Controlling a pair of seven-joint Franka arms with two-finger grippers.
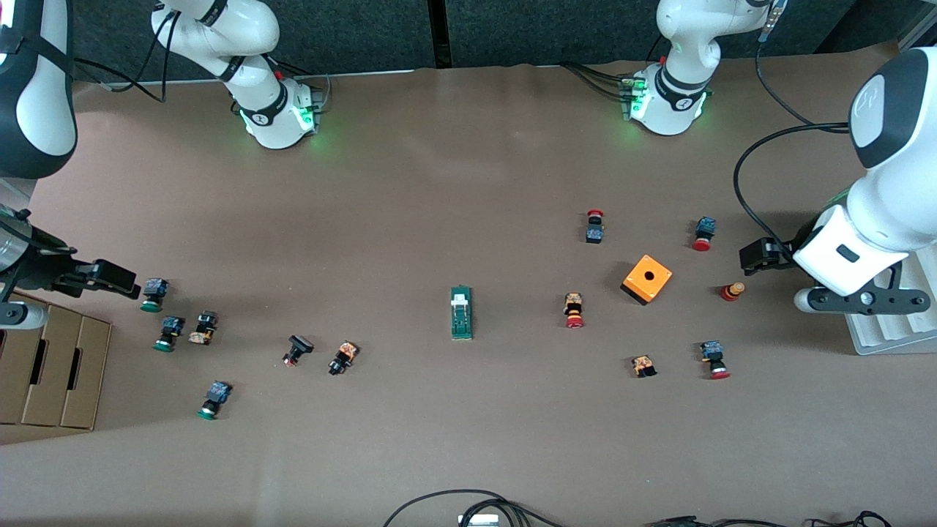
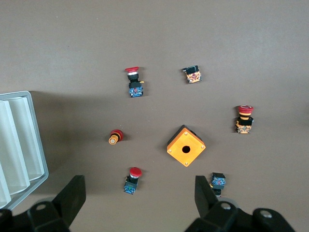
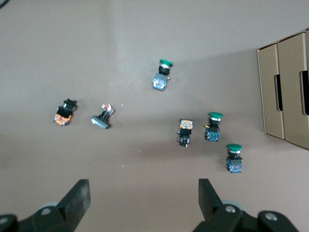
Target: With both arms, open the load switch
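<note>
Centrally, dark-green load switch [image 1: 461, 313], white slider.

Table cover [image 1: 439, 183]: matt brown sheet, paper-like, smooth, faintly creased.
Load switch [image 1: 461, 313]: dark-green plastic body, white plastic slider.
Orange cube [image 1: 647, 279]: smooth plastic with a slight sheen.
Cardboard boxes [image 1: 51, 366]: plain matt brown card.
Tray [image 2: 19, 145]: pale grey moulded plastic, ribbed.
Arm shells [image 1: 889, 212]: glossy white plastic, black bands.
Both grippers' fingers [image 2: 72, 195]: matt black.

Dark-green load switch [image 1: 461, 313] lies flat mid-table, untouched.
</note>
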